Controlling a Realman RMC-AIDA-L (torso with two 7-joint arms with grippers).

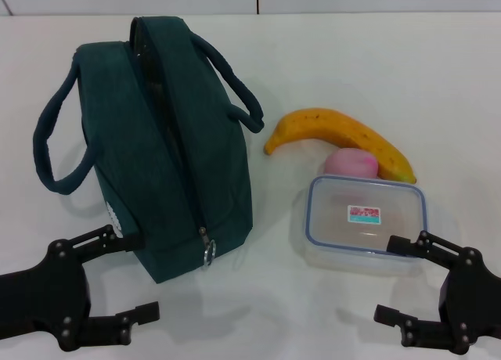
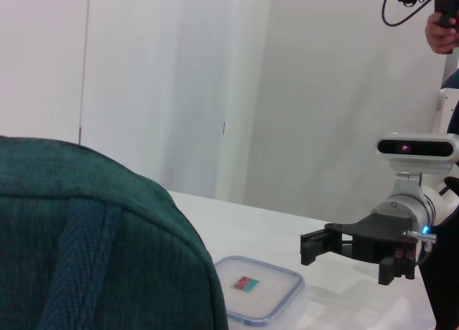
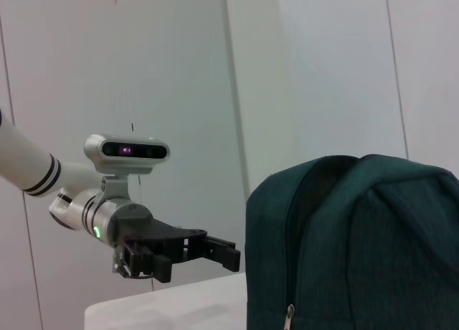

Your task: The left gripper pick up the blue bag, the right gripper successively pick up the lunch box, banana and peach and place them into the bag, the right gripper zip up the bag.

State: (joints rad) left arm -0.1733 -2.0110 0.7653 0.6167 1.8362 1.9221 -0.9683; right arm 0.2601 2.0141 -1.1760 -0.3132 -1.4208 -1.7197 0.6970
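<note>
Judging by things, nothing's been started: blue bag [image 1: 168, 153] unheld, both grippers (left gripper [image 1: 129, 278], right gripper [image 1: 395, 280]) spread open, empty, at the worktop's near edge.

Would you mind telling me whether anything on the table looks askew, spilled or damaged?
Nothing stands out. The blue bag stands upright, and the lunch box, banana and peach sit intact beside it.

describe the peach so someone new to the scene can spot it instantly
Start at the blue bag on the table's left, then look right to the lunch box. The peach sits just behind it, under the banana's curve: the only small, round, pink item.
</note>
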